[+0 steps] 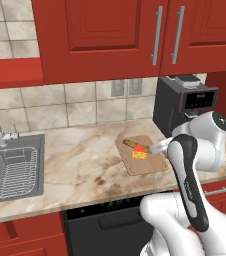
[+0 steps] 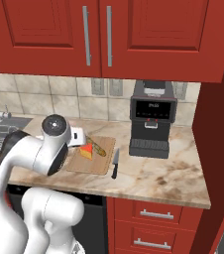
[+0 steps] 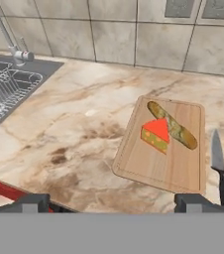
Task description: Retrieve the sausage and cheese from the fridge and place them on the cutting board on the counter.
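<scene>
I see the cheese (image 3: 157, 133) on the cutting board (image 3: 153, 166), touching an elongated food piece (image 3: 173, 125) that looks greenish-brown to me, not dark reddish, so I am not sure it is the sausage the task wants. The board lies on the table (image 3: 84, 124), between the sink (image 3: 5, 94) on the left and the coffee machine (image 2: 152, 119) on the right. My claw (image 3: 111, 202) is released, with the fingers wide apart and nothing between them, and it hangs at the near side of the board. A knife (image 3: 219, 166) lies just beside the right edge of the board. The risk I judge from here: if I pull the arm back carelessly, a finger may catch the near edge of the board or push the knife, and the food could slide off. Also, if the long piece is the wrong food, the task is not finished.
</scene>
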